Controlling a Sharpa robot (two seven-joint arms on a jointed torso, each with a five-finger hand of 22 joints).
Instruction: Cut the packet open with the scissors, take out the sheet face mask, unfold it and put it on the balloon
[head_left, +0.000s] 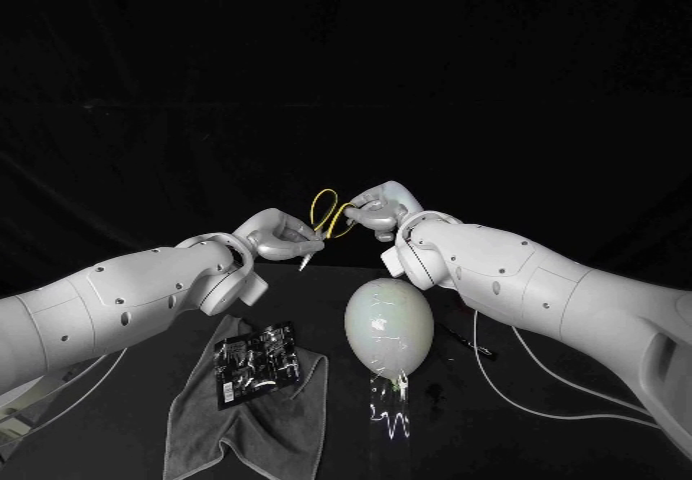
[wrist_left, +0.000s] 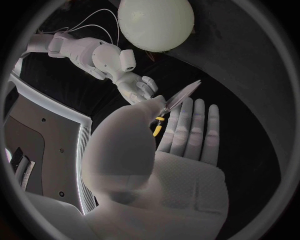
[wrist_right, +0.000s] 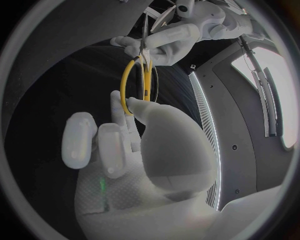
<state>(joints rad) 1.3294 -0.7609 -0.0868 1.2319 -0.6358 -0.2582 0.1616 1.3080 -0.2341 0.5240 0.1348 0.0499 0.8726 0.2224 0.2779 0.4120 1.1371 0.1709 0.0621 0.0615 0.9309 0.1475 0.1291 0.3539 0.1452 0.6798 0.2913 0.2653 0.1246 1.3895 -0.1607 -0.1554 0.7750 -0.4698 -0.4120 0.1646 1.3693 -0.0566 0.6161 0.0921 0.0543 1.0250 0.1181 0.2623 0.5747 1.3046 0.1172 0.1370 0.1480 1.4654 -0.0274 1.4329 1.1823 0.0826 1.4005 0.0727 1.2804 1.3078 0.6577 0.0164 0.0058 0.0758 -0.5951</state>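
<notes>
Grey cloth (head_left: 202, 410) closest to you on black tabletop (head_left: 476, 440), packet (head_left: 257, 362) flat on its upper part. Above that, left robot hand (head_left: 281, 235) pinches scissors (head_left: 329, 212) at blade end, thumb against finger, remaining fingers straight and apart. Scissors held off tabletop between both hands. Right robot hand (head_left: 378, 212) has thumb and finger on yellow handle loop, other fingers bent. Balloon (head_left: 391, 325) on tabletop under right wrist, just beside cloth.

No readable text; print on the packet (head_left: 257, 365) is too small.
</notes>
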